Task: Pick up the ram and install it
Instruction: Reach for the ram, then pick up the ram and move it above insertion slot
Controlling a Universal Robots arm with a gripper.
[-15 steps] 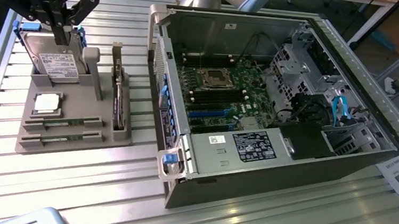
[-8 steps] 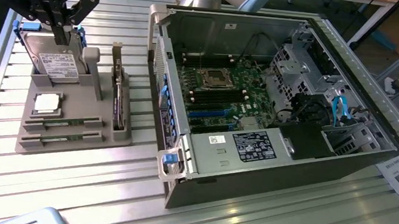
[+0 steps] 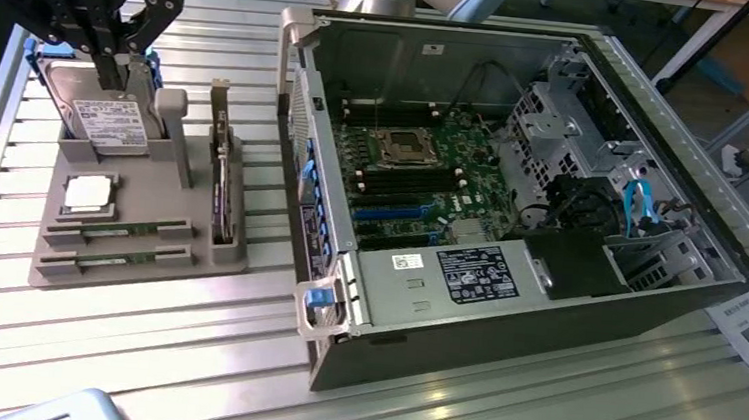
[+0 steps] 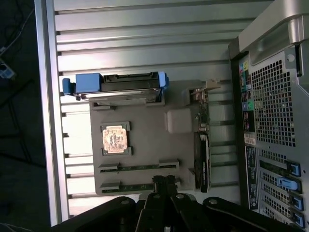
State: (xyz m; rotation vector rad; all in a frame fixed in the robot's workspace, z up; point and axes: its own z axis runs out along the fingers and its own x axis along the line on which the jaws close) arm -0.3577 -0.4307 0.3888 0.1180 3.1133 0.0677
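Observation:
Two thin green ram sticks (image 3: 119, 229) (image 3: 114, 257) stand on edge in slots at the front of a grey holder (image 3: 147, 202). In the wrist view they are the two narrow strips (image 4: 140, 167) (image 4: 130, 186). My black gripper (image 3: 111, 77) hangs high over the back of the holder, above the hard drive (image 3: 107, 124). Its fingers are shut together with nothing between them. In the wrist view the gripper (image 4: 164, 181) lines up over the end of one ram stick. The open computer case shows its motherboard (image 3: 417, 173).
The holder also carries a silver processor chip (image 3: 88, 194) (image 4: 116, 140), a dark expansion card (image 3: 222, 193) (image 4: 203, 150) and the blue-railed hard drive (image 4: 116, 84). The case wall (image 3: 305, 164) rises just beside the holder. Everything rests on a ribbed aluminium table (image 3: 136, 342).

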